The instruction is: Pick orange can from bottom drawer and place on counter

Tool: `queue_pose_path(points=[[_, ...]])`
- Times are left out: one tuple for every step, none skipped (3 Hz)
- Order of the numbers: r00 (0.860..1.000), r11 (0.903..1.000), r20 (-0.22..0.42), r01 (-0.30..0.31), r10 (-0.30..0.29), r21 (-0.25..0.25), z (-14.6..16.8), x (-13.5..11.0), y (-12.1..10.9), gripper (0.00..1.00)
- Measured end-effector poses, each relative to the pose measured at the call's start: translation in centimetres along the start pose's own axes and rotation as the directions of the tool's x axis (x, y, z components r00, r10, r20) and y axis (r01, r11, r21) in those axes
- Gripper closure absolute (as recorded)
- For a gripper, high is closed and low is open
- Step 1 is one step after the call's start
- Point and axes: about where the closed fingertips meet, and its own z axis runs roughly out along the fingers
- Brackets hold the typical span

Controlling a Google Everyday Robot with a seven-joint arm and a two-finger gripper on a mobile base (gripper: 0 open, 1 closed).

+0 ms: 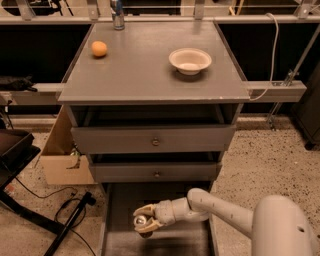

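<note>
The bottom drawer (117, 235) is pulled out, a shallow dark grey tray at the foot of the cabinet. The orange can (142, 222) is held up above it, left of centre; I see its silver top and a little brownish side. My gripper (143, 219) reaches in from the right on the white arm, one finger above the can and one below, closed around it. The counter (145, 70) is the flat grey top of the cabinet above.
On the counter sit a round orange fruit (99, 48), a white bowl (190, 60) and a silvery-blue can (117, 14) at the back edge. Two upper drawers with knobs (155, 142) are slightly open. A cardboard box (62, 160) and cables lie on the floor to the left.
</note>
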Motion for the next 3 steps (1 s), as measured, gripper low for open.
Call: queue_pose_path(points=[[0.999,0.9989,0.023,-0.037,0.037,-0.030,-3.7,-7.8,1.4,1.00],[0.998,0.9972,0.026,-0.064,0.065,-0.039,-6.5,-15.3,2.0,1.00],[0.996,0.9958,0.015,-0.091,0.091,0.009,-9.0,-22.6,1.5,1.00]])
